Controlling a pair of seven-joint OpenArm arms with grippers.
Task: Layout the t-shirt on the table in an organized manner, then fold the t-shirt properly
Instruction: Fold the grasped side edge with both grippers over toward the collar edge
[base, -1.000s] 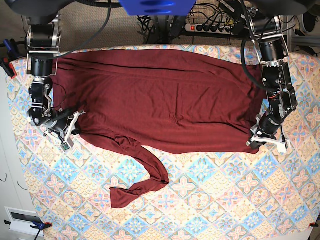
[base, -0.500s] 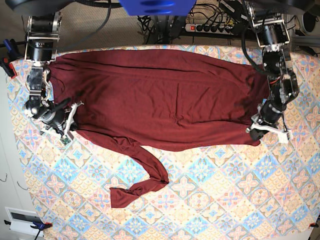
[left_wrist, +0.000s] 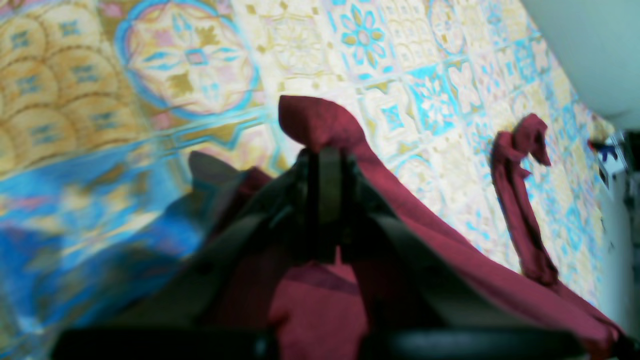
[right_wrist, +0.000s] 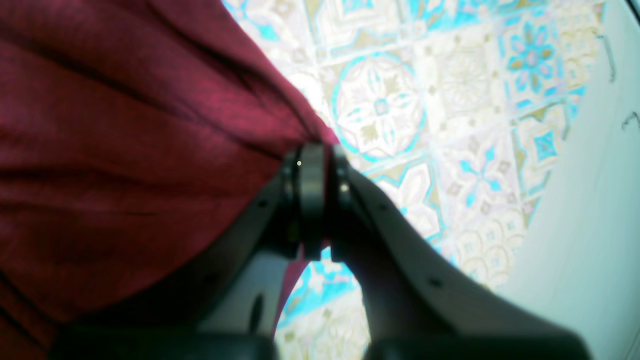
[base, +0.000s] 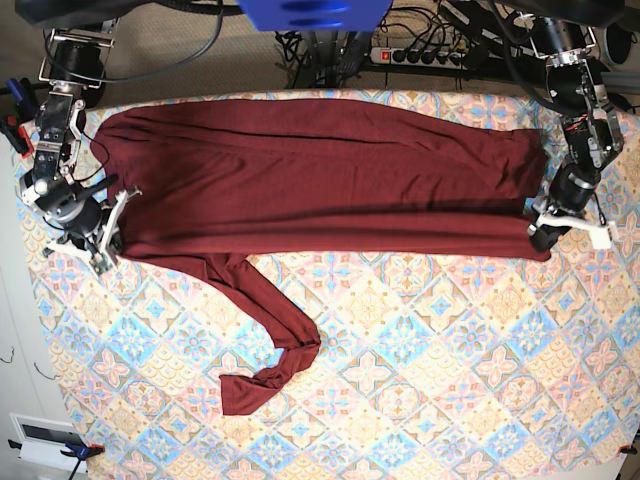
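The maroon t-shirt (base: 320, 180) lies stretched sideways across the back half of the table (base: 450, 380). In the base view my left gripper (base: 541, 238) is shut on its front right corner. My right gripper (base: 104, 243) is shut on its front left corner. In the left wrist view the left gripper (left_wrist: 322, 152) pinches a fold of the t-shirt (left_wrist: 320, 117). The right wrist view shows the right gripper (right_wrist: 315, 152) clamped on the edge of the t-shirt (right_wrist: 125, 150). One long sleeve (base: 275, 330) trails toward the front and ends in a twist.
A power strip and cables (base: 420, 50) lie behind the table. A blue clamp (base: 18, 100) sits at the left edge. A white box (base: 45, 440) is off the front left corner. Pale floor (right_wrist: 590, 225) borders the tablecloth.
Both grippers have moved back and outward with the fabric. The front hem is now pulled into a straight, taut line, and the trailing sleeve has been dragged slightly back.
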